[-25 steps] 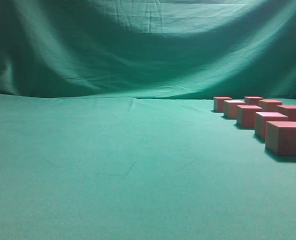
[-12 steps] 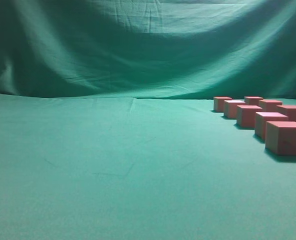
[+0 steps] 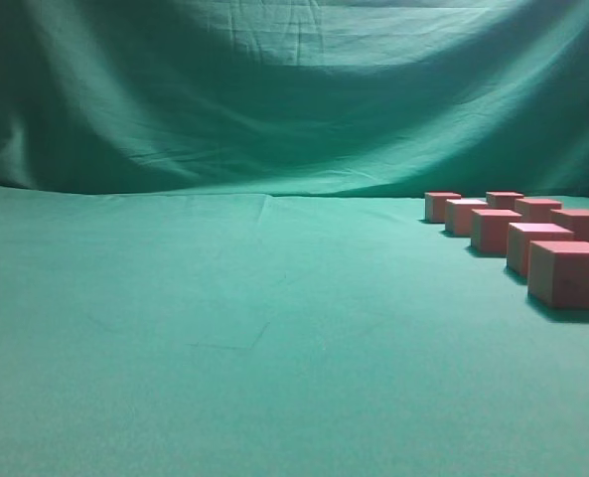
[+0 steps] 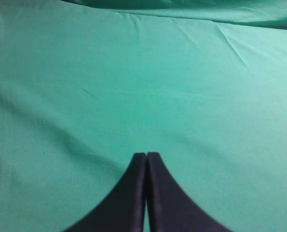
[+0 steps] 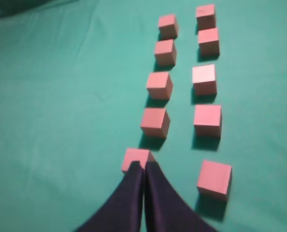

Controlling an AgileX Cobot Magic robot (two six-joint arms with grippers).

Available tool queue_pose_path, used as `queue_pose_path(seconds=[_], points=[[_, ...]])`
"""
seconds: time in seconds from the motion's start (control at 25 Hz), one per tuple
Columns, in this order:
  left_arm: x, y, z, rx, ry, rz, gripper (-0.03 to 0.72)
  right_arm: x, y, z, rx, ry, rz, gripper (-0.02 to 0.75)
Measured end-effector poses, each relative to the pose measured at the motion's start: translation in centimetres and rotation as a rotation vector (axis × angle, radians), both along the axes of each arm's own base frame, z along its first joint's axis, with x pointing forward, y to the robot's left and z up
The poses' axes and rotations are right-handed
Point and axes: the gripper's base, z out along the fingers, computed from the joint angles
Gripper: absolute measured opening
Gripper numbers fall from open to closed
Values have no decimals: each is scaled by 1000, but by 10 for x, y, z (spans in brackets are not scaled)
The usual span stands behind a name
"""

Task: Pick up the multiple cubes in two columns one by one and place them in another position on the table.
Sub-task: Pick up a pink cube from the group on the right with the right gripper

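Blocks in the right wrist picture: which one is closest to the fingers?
The bottom block of the left column. The shut fingers of the right arm partly cover it, while every other block sits clear of them, including the bottom one in the right column.

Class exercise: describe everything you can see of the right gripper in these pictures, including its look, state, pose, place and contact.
The right gripper shows only in the right wrist view, as two dark, smooth, matte fingers that taper to meeting tips, so it is shut and empty. It reaches up from the bottom edge over the green table, its tips overlapping the nearest cube of the left column. Whether it touches that cube cannot be told.
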Motion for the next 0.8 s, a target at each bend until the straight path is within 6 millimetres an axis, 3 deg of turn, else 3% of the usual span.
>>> queue_pose_path(seconds=[0.12, 0.32, 0.6, 0.8], points=[[0, 0, 0, 0, 0, 0, 0, 10, 8, 14, -103, 102, 149, 0], [0, 0, 0, 0, 0, 0, 0, 39, 19, 24, -123, 350, 235, 0], [0, 0, 0, 0, 0, 0, 0, 80, 34, 24, -143, 480, 257, 0], [0, 0, 0, 0, 0, 0, 0, 94, 65, 15, -311, 531, 295, 0]])
